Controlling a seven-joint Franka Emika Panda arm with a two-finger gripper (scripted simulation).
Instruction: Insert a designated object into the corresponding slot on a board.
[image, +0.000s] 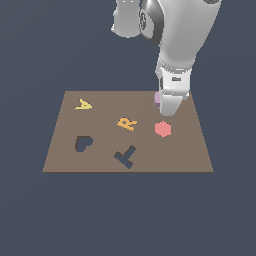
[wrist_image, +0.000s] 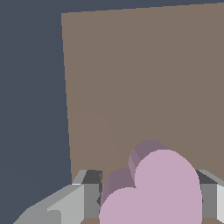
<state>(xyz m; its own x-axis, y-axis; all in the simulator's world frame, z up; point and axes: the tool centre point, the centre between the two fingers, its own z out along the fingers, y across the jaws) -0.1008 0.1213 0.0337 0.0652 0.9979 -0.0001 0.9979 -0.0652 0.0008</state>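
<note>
The lilac-purple block is heart-shaped and lies between my gripper's two fingers; both fingers touch its sides. In the exterior view only a sliver of the block shows beside the gripper, which is down at the board near its far edge, toward the exterior view's right. The dark heart-shaped slot is at the near part of the board toward the exterior view's left, well away from the gripper. I cannot tell if the block rests on the board or is just off it.
On the board are a yellow letter A, an orange letter R, a red-pink hexagon just in front of the gripper, and a dark T-shaped cut-out. Dark floor surrounds the board.
</note>
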